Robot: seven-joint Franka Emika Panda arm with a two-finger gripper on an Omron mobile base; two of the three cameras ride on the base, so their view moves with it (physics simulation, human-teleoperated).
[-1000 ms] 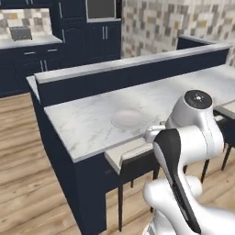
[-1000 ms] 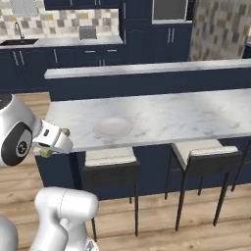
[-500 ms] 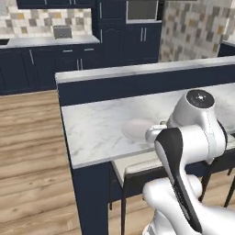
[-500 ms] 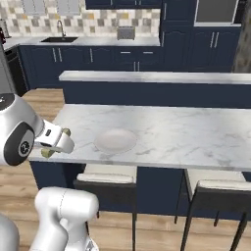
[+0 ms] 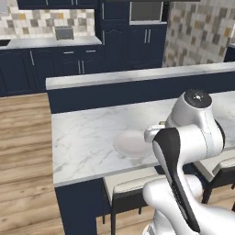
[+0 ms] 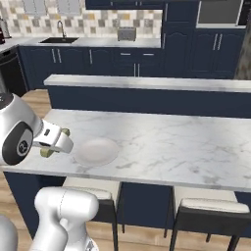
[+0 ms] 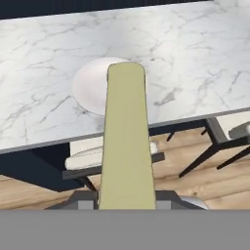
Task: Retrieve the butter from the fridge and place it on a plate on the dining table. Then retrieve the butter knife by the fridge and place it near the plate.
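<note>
Butter in hand, robot now lined up with the plate

The two-finger gripper (image 6: 49, 147) is clamped on the small pale olive-yellow stick of butter (image 7: 126, 141), which juts forward from the jaws over the near edge of the long white-grey veined marble dining table (image 6: 166, 147). Over the last second the whole scene has slid across both base views, so the base has driven along the table; the round shallow white plate (image 6: 95, 151) that sat off to one side now lies almost straight ahead, just beyond the butter's far end in the hand view. Judging from this, the carry is nearly over: what remains is reaching out over the plate, lowering and releasing, with the knife leg not yet begun
</note>
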